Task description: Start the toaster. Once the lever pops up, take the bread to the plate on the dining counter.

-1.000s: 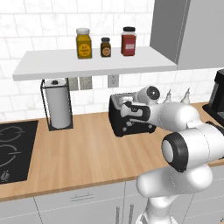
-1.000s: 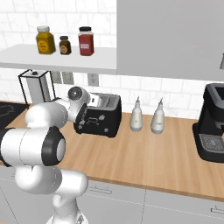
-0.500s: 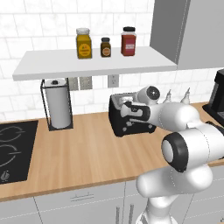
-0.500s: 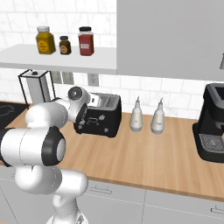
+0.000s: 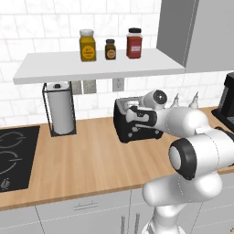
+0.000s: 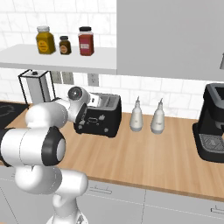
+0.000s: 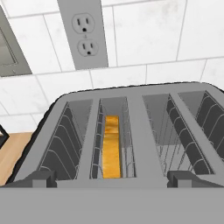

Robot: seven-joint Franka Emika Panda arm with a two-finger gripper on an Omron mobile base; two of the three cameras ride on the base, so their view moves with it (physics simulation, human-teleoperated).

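Closest thing at the bottom edge of the hand view is the gripper (image 7: 112,178), fingertips spread wide, nothing pinched, hovering right over the toaster (image 7: 131,131). The bread (image 7: 112,146) sits down in a slot left of centre, golden crust edge-up. I'd guess the lever still needs pushing, so find it on the toaster's end and press straight down without skidding off. Behind, upper left, is a wall outlet (image 7: 83,33). No readable writing anywhere, even on the shelf jars (image 5: 109,45).
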